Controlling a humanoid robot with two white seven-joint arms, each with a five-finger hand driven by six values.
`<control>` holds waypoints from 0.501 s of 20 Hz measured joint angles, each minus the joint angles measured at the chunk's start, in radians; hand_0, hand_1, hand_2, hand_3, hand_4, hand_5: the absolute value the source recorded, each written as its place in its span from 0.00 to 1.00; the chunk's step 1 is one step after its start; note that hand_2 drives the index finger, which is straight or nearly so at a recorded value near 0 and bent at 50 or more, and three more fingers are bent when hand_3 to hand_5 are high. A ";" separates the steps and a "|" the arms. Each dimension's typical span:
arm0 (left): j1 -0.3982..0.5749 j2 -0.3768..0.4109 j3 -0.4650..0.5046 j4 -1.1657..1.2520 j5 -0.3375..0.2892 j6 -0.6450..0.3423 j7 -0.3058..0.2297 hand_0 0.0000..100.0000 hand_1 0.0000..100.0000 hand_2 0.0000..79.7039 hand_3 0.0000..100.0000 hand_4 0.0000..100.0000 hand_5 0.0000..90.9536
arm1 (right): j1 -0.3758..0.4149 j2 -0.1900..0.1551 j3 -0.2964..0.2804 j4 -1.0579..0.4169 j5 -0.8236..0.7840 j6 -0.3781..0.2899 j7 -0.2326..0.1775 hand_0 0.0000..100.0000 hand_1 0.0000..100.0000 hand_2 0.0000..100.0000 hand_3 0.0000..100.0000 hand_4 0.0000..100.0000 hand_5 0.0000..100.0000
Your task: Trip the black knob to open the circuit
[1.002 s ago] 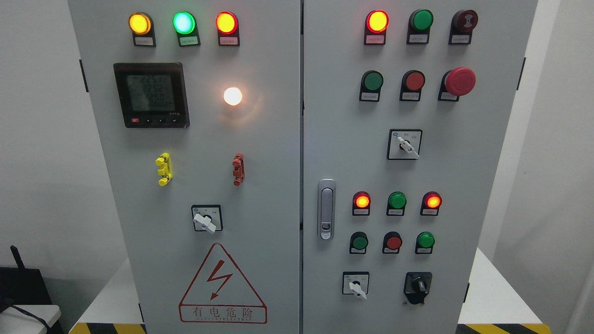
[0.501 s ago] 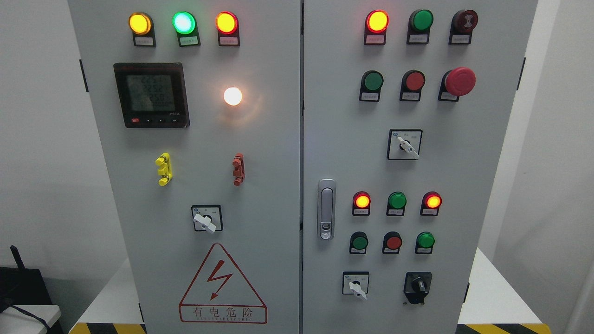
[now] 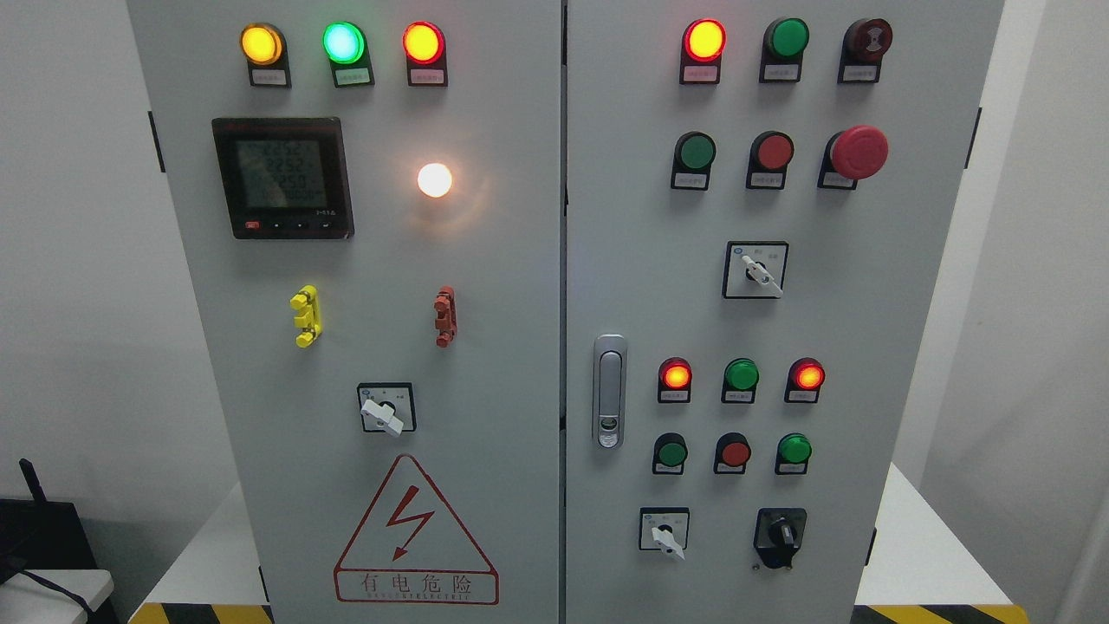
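Grey cabinet doors (image 3: 485,286) fill the frame, with white wall either side. The black knob (image 3: 781,533) sits at the lower right of the right-hand door, its grip standing roughly upright on a black plate. Just to its left is a white-handled selector (image 3: 665,535); above it, a row of three push buttons (image 3: 734,451) and a row of lit lamps (image 3: 742,375). The door latch (image 3: 610,390) stands further left, by the seam. Neither of my hands is in view, so I cannot tell their state. Judgement: the reach is not yet begun. I should come in from the lower right, pinch only the black grip, turn it squarely, and avoid brushing the neighbouring selector or buttons.
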 measured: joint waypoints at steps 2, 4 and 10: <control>0.000 0.000 0.000 0.000 0.000 0.000 0.000 0.12 0.39 0.00 0.00 0.00 0.00 | 0.010 0.000 -0.013 -0.066 -0.001 -0.002 -0.001 0.23 0.66 0.37 0.69 0.78 0.85; 0.000 0.000 0.000 0.000 0.000 0.000 0.000 0.12 0.39 0.00 0.00 0.00 0.00 | 0.015 -0.001 -0.022 -0.126 -0.001 -0.003 -0.001 0.23 0.67 0.39 0.70 0.80 0.87; 0.000 0.000 0.000 0.000 0.000 0.000 0.000 0.12 0.39 0.00 0.00 0.00 0.00 | 0.012 -0.001 -0.047 -0.304 -0.002 -0.003 -0.004 0.24 0.67 0.40 0.73 0.83 0.90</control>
